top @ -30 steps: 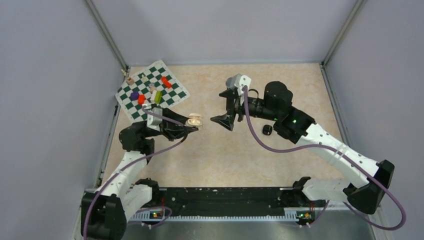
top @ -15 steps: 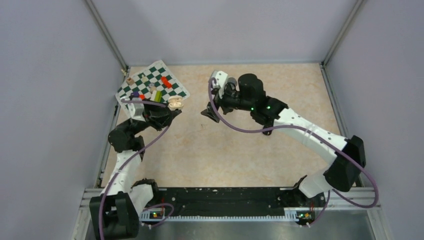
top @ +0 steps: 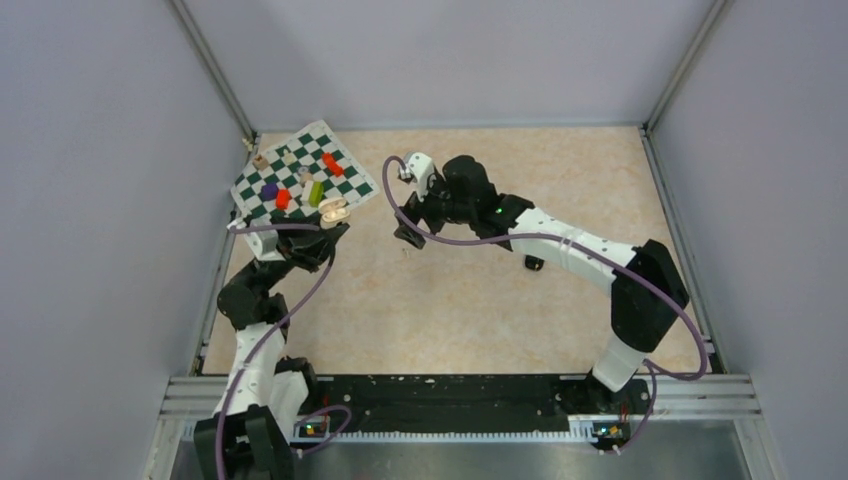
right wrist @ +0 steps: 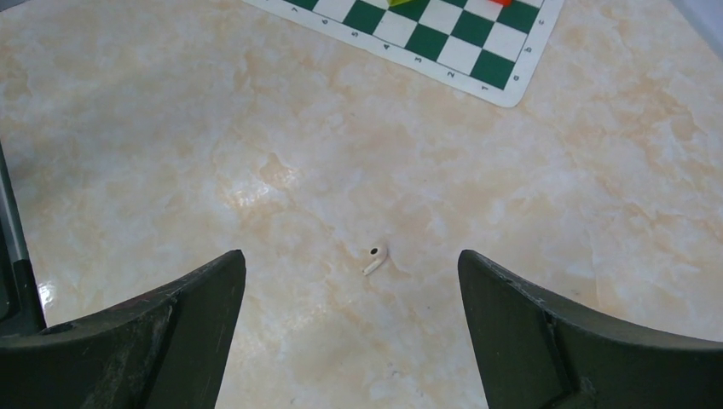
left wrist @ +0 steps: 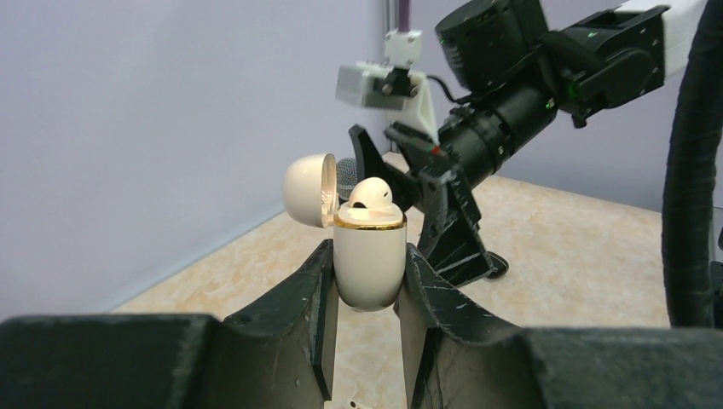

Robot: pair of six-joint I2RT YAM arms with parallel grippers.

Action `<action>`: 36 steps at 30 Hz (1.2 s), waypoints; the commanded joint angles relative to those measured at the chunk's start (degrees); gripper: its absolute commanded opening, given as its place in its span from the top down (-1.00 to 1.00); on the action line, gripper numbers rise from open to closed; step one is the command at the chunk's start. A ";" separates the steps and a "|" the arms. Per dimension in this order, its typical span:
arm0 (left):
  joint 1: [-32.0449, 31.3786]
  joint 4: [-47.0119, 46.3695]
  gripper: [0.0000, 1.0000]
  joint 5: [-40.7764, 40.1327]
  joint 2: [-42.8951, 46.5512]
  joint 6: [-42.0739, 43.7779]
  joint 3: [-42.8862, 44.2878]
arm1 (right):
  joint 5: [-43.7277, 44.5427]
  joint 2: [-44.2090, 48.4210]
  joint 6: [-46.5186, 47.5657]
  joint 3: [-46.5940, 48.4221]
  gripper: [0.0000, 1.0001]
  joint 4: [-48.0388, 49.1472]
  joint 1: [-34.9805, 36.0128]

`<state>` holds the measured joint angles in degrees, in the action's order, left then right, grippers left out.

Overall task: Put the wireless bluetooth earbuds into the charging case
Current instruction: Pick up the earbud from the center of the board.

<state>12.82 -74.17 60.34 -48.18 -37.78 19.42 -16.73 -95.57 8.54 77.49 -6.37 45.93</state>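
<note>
I find one whitish earbud (left wrist: 370,192) seated in the white charging case (left wrist: 368,243), its top standing proud of the gold rim. The hinged lid (left wrist: 309,189) is swung open to one side, and the rest of the interior is hidden from me. The case stands upright, clamped by its lower body in the left gripper (left wrist: 368,274), which holds it in the air at the near right edge of the chessboard mat (top: 345,185) in the top view.

A second whitish earbud (right wrist: 374,259) lies loose on the table (right wrist: 170,128), off the mat's near right corner. The right gripper (right wrist: 349,262) hangs directly over it, jaws spread wide and holding nothing.

Coloured blocks (top: 283,198) sit on the mat. A small black item (top: 534,263) lies on the table well apart from the mat; I cannot tell what it is.
</note>
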 commanded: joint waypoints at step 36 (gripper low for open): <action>0.41 -2.69 1.00 0.02 1.14 -0.82 -1.19 | 6.53 -23.32 -10.32 3.99 -0.44 3.77 1.12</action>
<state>13.04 -74.96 60.82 -47.42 -37.58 18.17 -9.41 -116.22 0.30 77.03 -2.70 46.44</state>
